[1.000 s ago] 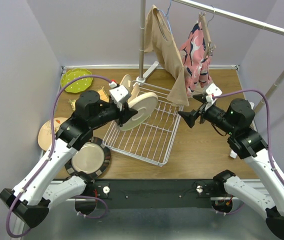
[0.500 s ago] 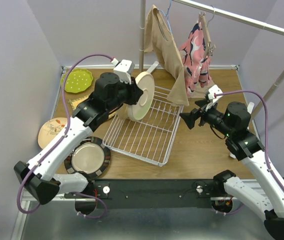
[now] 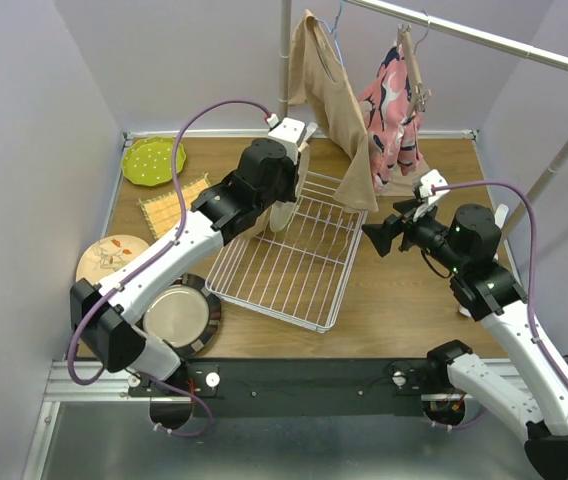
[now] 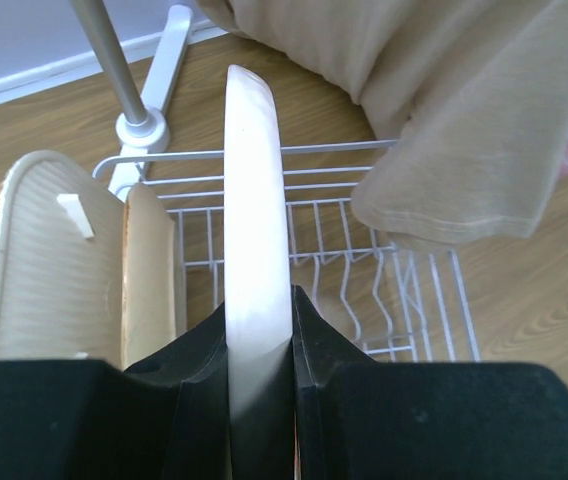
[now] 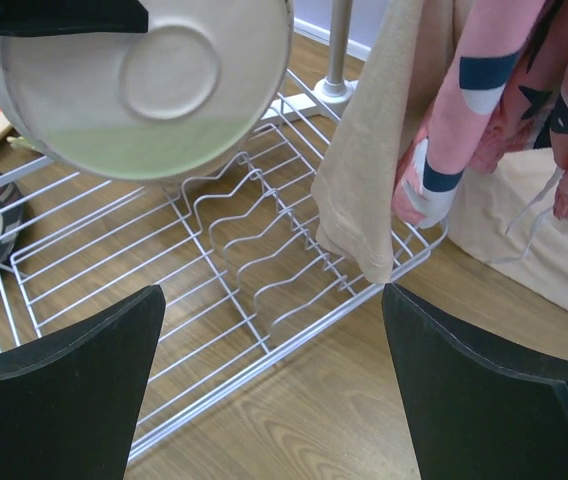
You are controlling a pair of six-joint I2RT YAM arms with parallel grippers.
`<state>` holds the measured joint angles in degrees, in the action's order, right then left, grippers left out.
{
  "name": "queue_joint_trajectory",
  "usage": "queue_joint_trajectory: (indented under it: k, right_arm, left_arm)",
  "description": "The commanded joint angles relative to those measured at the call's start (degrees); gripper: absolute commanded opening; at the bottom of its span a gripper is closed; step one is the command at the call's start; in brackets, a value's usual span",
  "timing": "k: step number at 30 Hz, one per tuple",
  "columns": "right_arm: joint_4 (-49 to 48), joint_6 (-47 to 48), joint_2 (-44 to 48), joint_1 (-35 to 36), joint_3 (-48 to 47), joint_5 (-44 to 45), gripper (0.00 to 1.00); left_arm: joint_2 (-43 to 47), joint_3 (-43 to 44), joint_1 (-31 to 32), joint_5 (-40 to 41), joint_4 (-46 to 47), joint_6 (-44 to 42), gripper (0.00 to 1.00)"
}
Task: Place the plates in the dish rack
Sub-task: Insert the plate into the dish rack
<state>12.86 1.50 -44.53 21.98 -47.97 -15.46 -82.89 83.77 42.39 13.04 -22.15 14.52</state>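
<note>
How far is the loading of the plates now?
Two tan plates seem to stand in the dish rack. The left pincer holds a cream plate upright over it. The lime plate, floral plate and silvery plate lie on the table.

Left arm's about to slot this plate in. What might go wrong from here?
The cream plate in the left gripper is edge-on close beside the plates already standing in the rack; lowering off-line may knock them. The beige shirt drapes over the rack's far corner and might snag the plate.
</note>
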Motion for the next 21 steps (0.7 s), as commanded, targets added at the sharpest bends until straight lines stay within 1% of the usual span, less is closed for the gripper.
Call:
queue_joint_trajectory:
  k: [1,7,21]
  right_arm:
    - [-2.05,-0.62,0.94,-1.15,1.56,0.43,0.98]
    - [-2.05,-0.62,1.03,-1.85,1.73,0.17,0.98]
    - [-2.05,-0.71,1.64,-3.08,2.70,-0.36,0.98]
  left_arm:
    - [-1.21,3.86,-0.03,4.89,8.00,-6.26,0.00]
    - [-4.20,4.56,-0.12,3.66,9.23,-9.42,0.00]
    - [-9.13,4.74,-0.20,7.09,9.50,-13.56,0.00]
